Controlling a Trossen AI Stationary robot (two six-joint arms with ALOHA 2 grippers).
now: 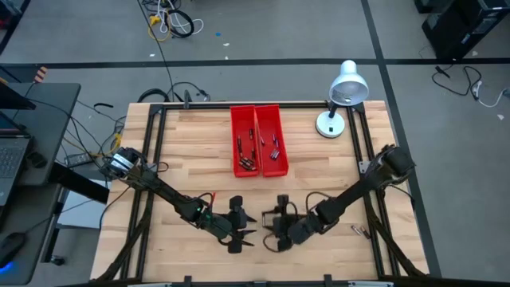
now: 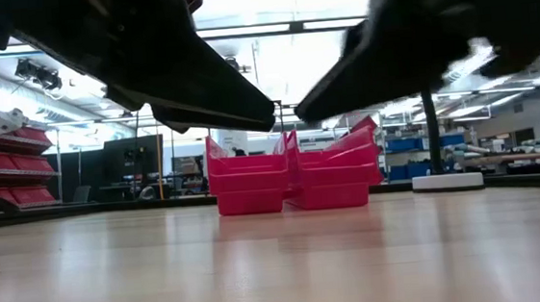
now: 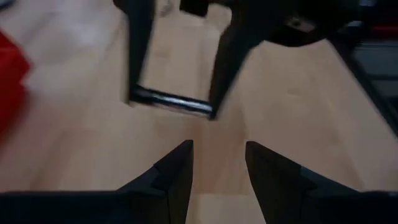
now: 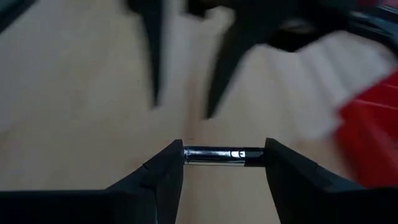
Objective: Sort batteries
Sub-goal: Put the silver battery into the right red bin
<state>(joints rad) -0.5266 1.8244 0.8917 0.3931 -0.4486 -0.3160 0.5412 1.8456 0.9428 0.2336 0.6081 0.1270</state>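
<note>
Battery [image 4: 222, 154] spans the gap of the right gripper [image 4: 222, 163], held end to end between the two dark fingertips, so that gripper is closed on it lengthwise, low over the near middle of the table [image 1: 199, 159]. In the left wrist view the same battery [image 3: 173, 101] shows pinned between the right arm's fingertips. Facing it, tip to tip, the left gripper [image 3: 219, 163] stands narrowly open and empty, aimed at the battery's middle and close to it.

The battery looks like a small rigid metal cylinder: light, hard, smooth and apt to roll or squirt out if pinched off-centre. Held by its flat ends as it is now, it could pivot or slip sideways; a hold across the middle of the barrel, with the pads square to its length, would likely be steadier, and the left gripper seems lined up for that.

Farther off, two red bins [image 1: 259, 140] sit side by side at the far middle of the table, each with several batteries [image 1: 246, 159] inside. Two loose batteries lie on the table near the right edge. A white desk lamp [image 1: 341, 97] stands just right of the bins.
</note>
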